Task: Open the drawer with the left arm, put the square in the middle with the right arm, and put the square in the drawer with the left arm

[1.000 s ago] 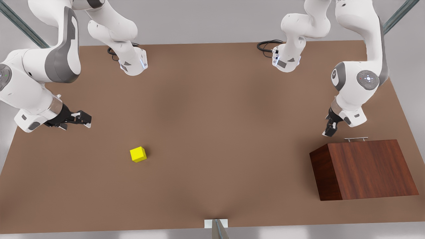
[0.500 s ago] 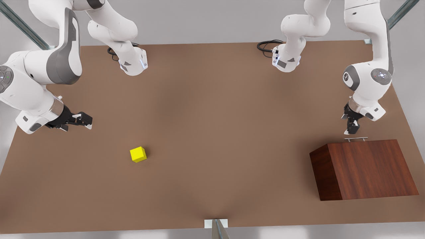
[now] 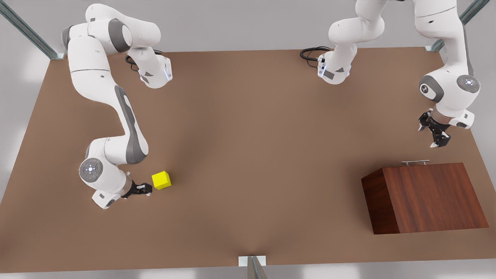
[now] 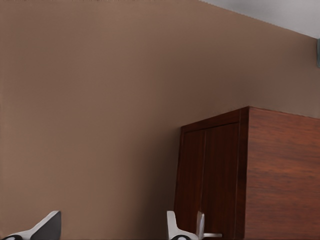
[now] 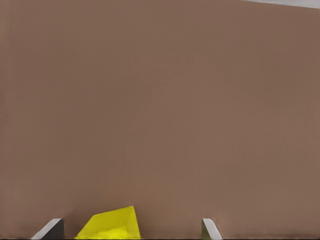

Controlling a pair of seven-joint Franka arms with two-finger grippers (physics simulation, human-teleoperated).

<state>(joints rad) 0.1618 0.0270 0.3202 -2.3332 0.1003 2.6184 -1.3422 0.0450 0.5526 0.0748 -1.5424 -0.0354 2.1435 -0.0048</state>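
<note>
Nothing done; drawer [image 3: 424,166] closed, square [image 3: 161,180] unmoved; left pincer [image 3: 434,133] and right pincer [image 3: 144,190] both spread apart.

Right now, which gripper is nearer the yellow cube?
The right gripper: it sits open right beside the yellow cube, on the front view's left. The left gripper hovers open far across the table, near the drawer's handle.
</note>
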